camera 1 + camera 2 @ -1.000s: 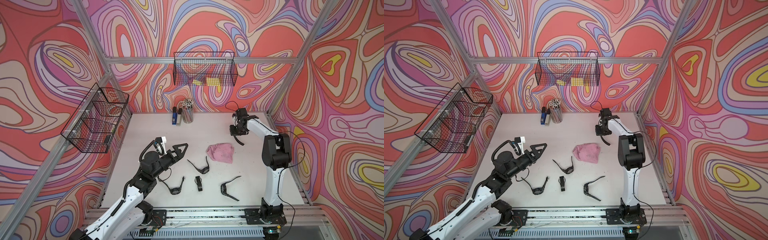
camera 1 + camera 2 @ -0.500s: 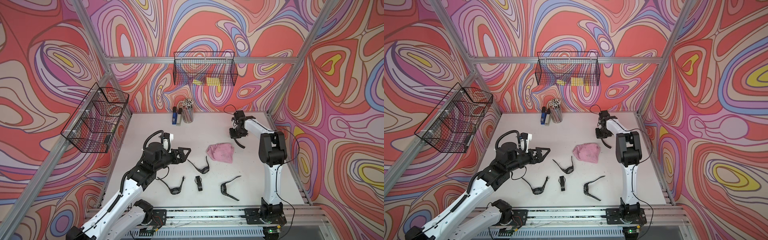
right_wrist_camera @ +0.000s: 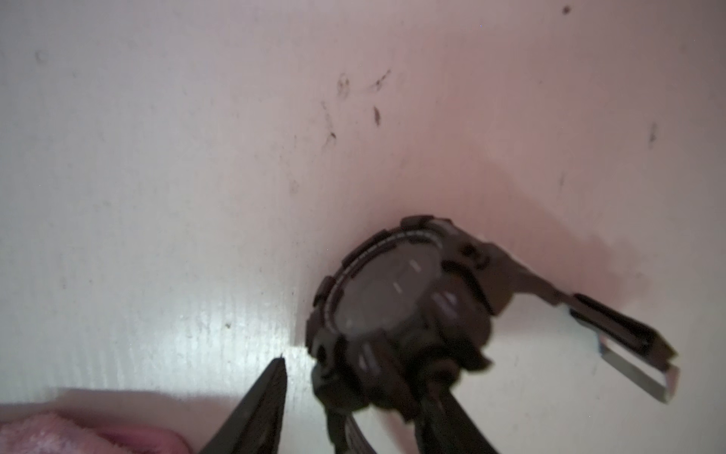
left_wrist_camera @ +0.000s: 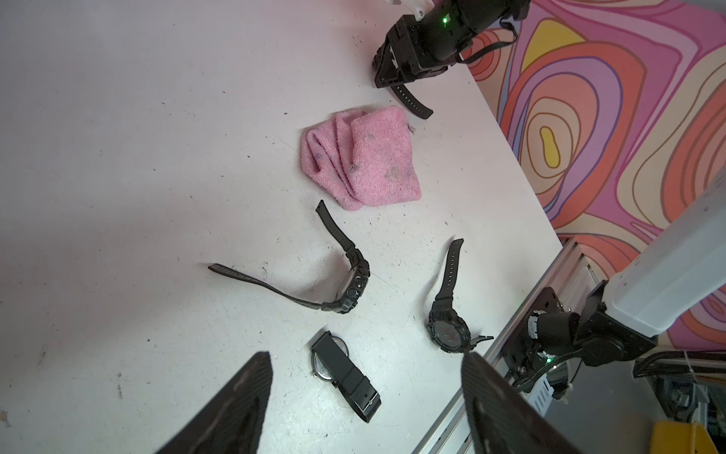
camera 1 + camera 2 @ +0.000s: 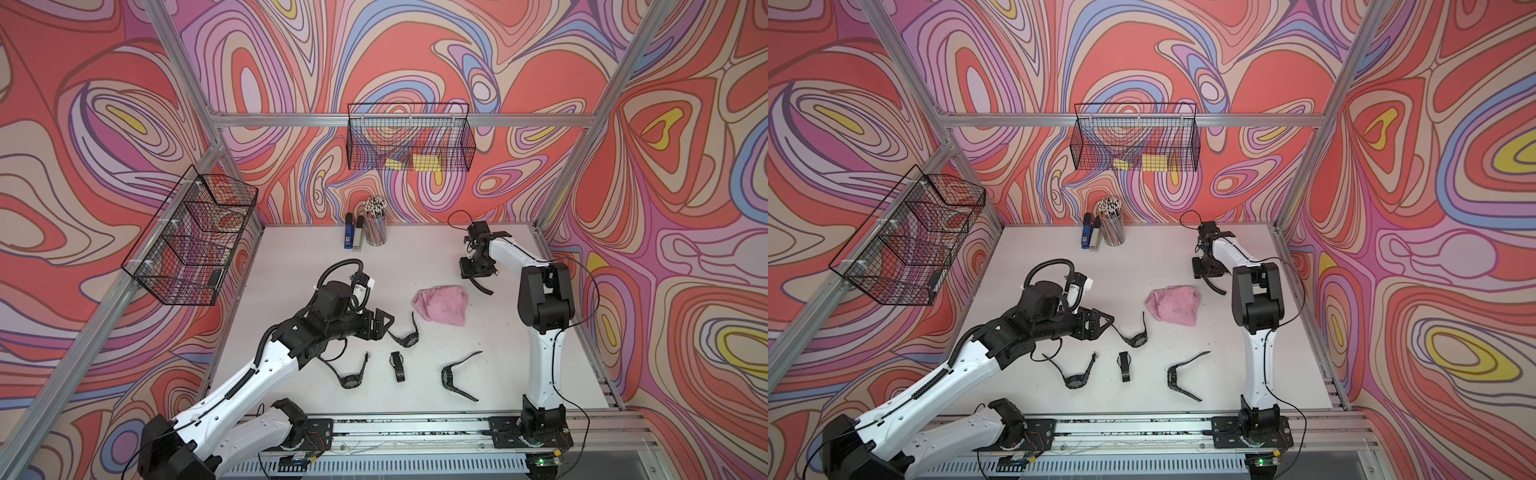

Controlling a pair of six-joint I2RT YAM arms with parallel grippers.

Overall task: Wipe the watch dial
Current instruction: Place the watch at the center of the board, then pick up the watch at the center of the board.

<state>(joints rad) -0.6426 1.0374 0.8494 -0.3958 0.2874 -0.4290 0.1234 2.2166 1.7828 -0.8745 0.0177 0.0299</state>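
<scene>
The watch (image 3: pixel 396 298) sits at the counter's (image 5: pixel 299 266) far right, just beyond the cloth (image 5: pixel 441 305). It is between the right jaws, which stand apart: one clear of its case, the other right at it. The left jaws, apart and empty, hover beside another watch (image 5: pixel 408 340); a second ago they were farther back, pointing upward.

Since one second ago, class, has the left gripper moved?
Yes. In a top view the left gripper has swung down toward the watch nearest the pink cloth, which has stayed put.
</scene>
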